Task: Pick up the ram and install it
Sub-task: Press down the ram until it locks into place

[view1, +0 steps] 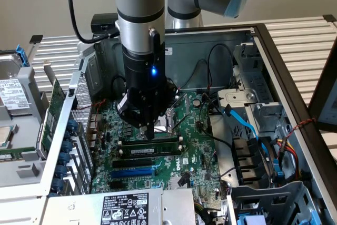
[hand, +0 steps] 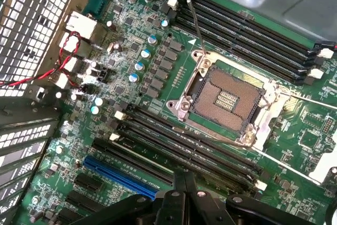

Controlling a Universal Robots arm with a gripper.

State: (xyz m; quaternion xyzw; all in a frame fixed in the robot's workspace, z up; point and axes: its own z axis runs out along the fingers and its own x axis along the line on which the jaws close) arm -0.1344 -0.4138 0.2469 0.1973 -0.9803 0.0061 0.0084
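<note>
Ram — a long, thin green stick (view1: pixel 152 152) already lying in the motherboard's black slots (hand: pixel 210 148) — sits just beneath the black gripper (view1: pixel 149 134), so seating seems in hand, though whether its fingers are spread or pressed I cannot tell.

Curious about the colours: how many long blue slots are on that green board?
1. The long blue plastic slot lies beside the black memory slots, away from the square metal socket; the grey arm may hide others.

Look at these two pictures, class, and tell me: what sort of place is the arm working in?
Probably a computer repair or assembly bench. An opened desktop case lies on its side, its green motherboard showing an empty processor socket and long black memory slots. The gripper hangs just above a ram stick.
</note>
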